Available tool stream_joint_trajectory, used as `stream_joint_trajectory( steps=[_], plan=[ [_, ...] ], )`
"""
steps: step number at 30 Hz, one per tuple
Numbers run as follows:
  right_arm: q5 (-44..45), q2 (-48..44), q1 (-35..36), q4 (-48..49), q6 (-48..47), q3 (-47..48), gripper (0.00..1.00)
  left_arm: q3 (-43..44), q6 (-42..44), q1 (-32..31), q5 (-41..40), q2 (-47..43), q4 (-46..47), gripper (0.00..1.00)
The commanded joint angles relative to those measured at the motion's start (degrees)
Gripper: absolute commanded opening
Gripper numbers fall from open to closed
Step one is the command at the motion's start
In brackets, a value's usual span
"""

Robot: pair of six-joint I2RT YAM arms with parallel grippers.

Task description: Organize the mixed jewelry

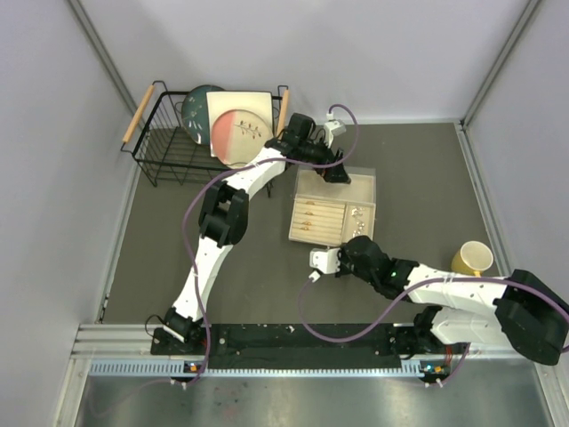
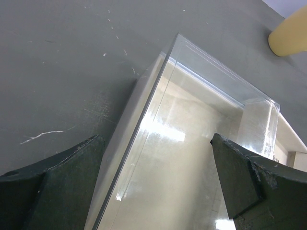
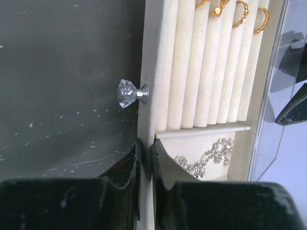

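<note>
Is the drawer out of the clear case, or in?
Out, at least mostly. The drawer lies exposed, gold rings uncovered; the clear case sits beyond it.

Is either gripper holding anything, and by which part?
The right gripper pinches the beige tray by its front wall, beside the crystal knob. The left gripper is open astride the clear case, holding nothing.

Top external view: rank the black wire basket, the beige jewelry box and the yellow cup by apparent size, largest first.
1. the black wire basket, largest
2. the beige jewelry box, clearly smaller
3. the yellow cup, smallest by far
None looks much nearer the camera, so the order seems safe.
</note>
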Motion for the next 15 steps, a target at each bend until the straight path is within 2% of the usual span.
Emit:
stream_joint_trajectory(
  steps=[1,10,15],
  plan=[
    [2.63,-2.63,0.67,12.64,-1.43,0.34,0.0,-2.52,0.22,0.27,-0.42,-0.54,-0.73,0.99],
    [7.11,3.34,0.67,21.87,-6.53,-2.3,0.0,-2.52,-0.83,0.18,-0.25,-0.1,0.32,0.98],
    [7.47,4.14,0.67,22.05,-6.53,-1.16,0.0,-2.95,-0.74,0.18,0.01,-0.19,0.24,0.98]
  ],
)
